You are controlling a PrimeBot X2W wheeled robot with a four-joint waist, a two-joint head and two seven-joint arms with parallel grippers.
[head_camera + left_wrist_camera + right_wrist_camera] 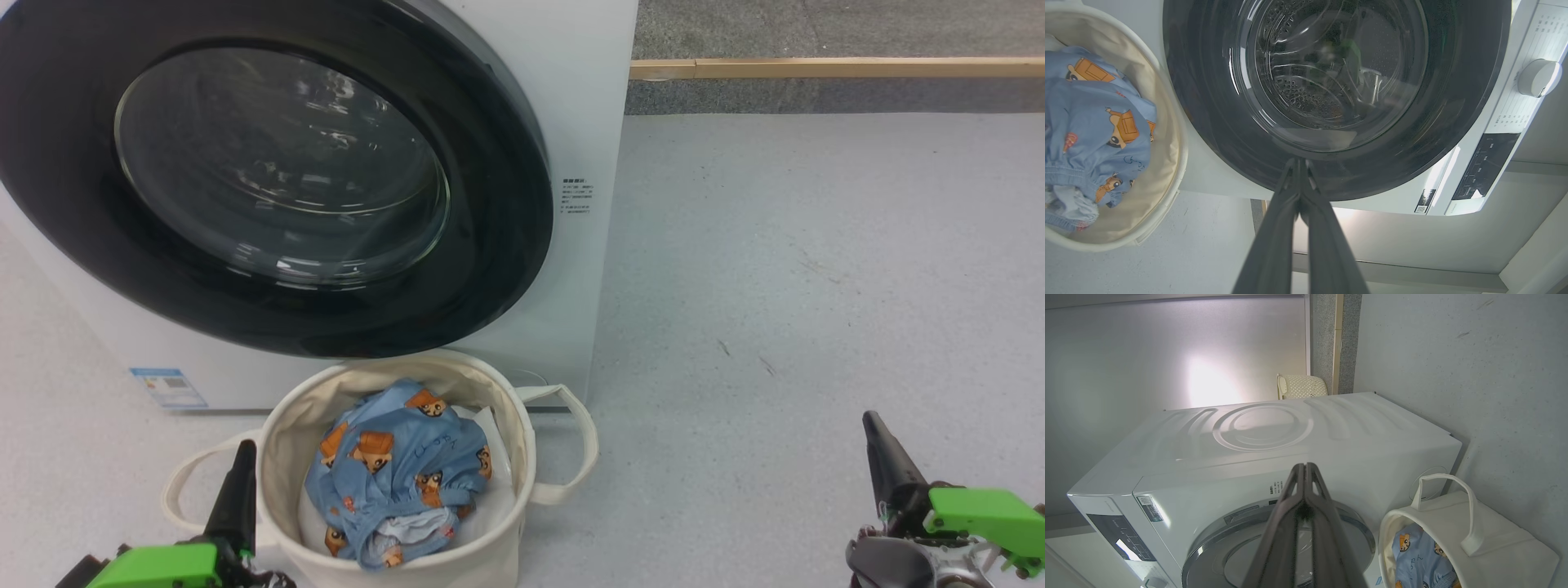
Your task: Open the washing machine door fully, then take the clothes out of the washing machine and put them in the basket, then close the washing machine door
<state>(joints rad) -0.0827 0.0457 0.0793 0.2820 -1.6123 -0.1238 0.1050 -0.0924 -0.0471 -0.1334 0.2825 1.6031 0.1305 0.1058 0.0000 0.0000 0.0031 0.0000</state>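
The clothes (396, 469) lie in the basket (287, 433) at lower centre, and the washing machine door (277, 163) looks closed. The left hand (242, 465) and right hand (878, 441) sit pinched together and empty, so the work is likely done.

- I see the washing machine (588, 122) in plain white, with a small blue label (169, 387).
- The washing machine door (498, 245) has a glossy black rim and a clear glass centre.
- The basket (522, 441) is cream.
- The clothes (400, 482) are light blue, printed with orange-brown bear faces.
- My left gripper (242, 457) and right gripper (875, 429) have dark fingers and bright green housings.
- The floor (816, 286) is pale speckled grey.
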